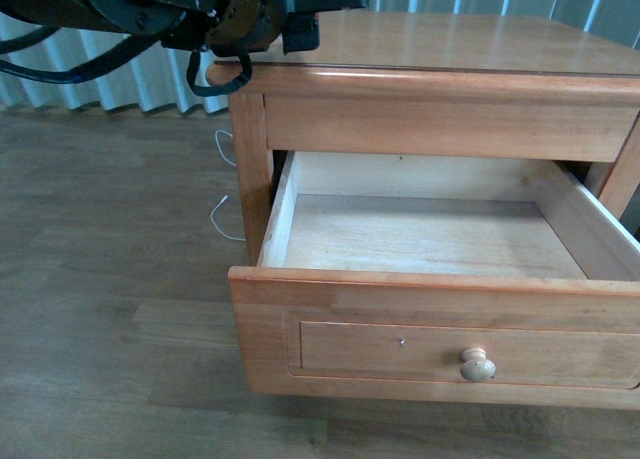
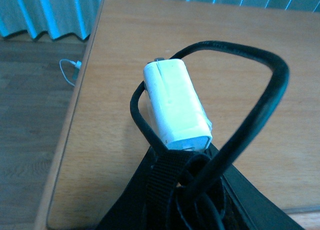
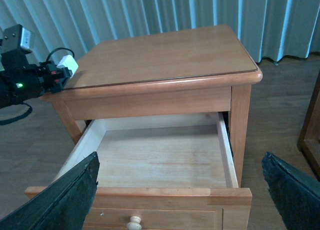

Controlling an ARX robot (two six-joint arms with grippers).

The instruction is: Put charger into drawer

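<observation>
We see a grey-brown plank floor (image 1: 100, 279) and a pale pleated curtain (image 3: 150, 14) behind a honey-coloured wooden cabinet (image 1: 450, 39). The cabinet's top is bare wood. Below it the drawer (image 1: 400, 309) stands pulled well out, and we see its pale bare-wood inside.

The left gripper (image 3: 56, 74) hangs at the cabinet's left edge, level with the top and above the drawer's height. Its jaws pinch the charger (image 2: 175, 104). We see the white block sticking out from between the black fingers (image 2: 165, 190), over the tabletop near its left side. The charger's black cable (image 2: 270, 99) arches around the block in a wide loop. The charger is well apart from the drawer's inside, up and to the left of it.

The right gripper (image 3: 180, 160) looks down on the open drawer from the front. Its two dark fingers are spread wide apart and grip nothing.

One round wooden knob (image 1: 478, 364) sits on the drawer's recessed front panel. A thin white cable (image 1: 225, 214) lies on the floor beside the cabinet's left side.
</observation>
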